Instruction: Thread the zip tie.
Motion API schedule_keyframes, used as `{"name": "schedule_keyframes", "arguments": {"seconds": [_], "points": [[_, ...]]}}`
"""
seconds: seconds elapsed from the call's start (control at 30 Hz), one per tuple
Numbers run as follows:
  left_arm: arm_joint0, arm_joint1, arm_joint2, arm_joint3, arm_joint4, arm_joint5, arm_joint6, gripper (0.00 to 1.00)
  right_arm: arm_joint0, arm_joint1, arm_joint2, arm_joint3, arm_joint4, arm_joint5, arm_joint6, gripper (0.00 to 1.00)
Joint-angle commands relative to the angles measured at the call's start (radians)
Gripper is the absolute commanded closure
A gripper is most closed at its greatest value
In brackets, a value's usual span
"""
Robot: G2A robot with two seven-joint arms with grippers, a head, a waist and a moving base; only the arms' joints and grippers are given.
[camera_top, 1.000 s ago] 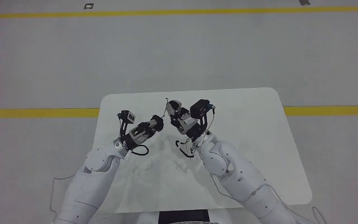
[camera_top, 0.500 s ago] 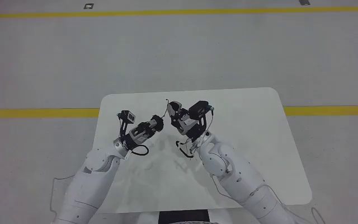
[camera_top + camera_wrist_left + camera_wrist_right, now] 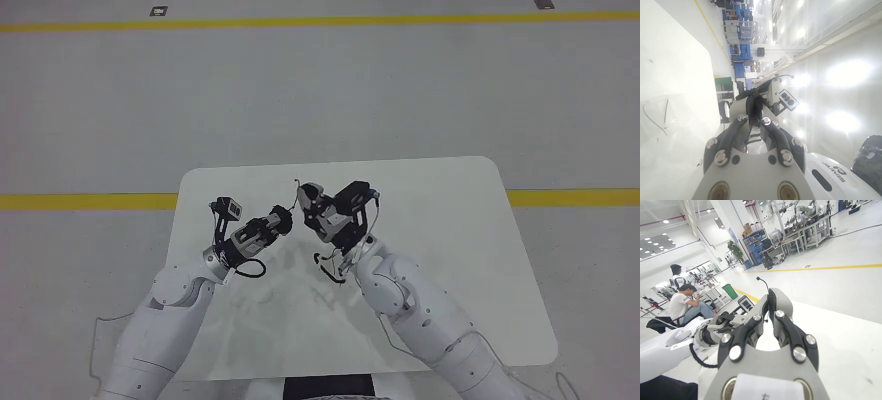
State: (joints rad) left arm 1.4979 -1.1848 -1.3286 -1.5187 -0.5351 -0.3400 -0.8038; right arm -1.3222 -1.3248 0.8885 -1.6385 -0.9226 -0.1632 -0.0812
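A thin black zip tie (image 3: 763, 283) sticks up out of my right gripper (image 3: 769, 298), which is shut on it, with the small head at the free end. From above, the tie (image 3: 296, 184) pokes out past the right gripper (image 3: 305, 200) over the white table (image 3: 450, 230). My left gripper (image 3: 283, 217) sits tip to tip with it, both raised above the table. In the left wrist view the left gripper (image 3: 753, 95) is shut, a thin dark strip runs down between its fingers, and the tie's head end (image 3: 785, 75) curves out beyond the right gripper (image 3: 774, 89).
A clear plastic sheet with thin dark strips (image 3: 664, 113) lies on the table below the left gripper. The table's right half and front are bare. A black cable loop (image 3: 328, 270) hangs from the right arm.
The right gripper with the zip tie has stayed almost in place. The left arm has hardly moved.
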Motion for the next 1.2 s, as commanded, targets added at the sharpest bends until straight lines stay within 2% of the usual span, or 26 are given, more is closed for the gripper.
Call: {"name": "schedule_keyframes", "arguments": {"seconds": [0.0, 0.4, 0.5, 1.17], "points": [[0.000, 0.000, 0.000, 0.000, 0.000, 0.000, 0.000, 1.00, -0.001, -0.001, -0.001, 0.001, -0.011, 0.002, 0.006, 1.00], [0.000, 0.000, 0.000, 0.000, 0.000, 0.000, 0.000, 1.00, -0.017, -0.004, 0.012, -0.001, -0.029, -0.002, 0.025, 1.00], [-0.001, 0.000, 0.010, -0.011, 0.008, 0.009, 0.023, 1.00, -0.021, -0.005, 0.016, -0.004, -0.031, -0.005, 0.026, 1.00], [0.000, 0.013, 0.009, -0.028, 0.015, 0.000, 0.032, 1.00, -0.036, -0.011, 0.025, -0.008, -0.020, -0.047, 0.046, 1.00]]}}
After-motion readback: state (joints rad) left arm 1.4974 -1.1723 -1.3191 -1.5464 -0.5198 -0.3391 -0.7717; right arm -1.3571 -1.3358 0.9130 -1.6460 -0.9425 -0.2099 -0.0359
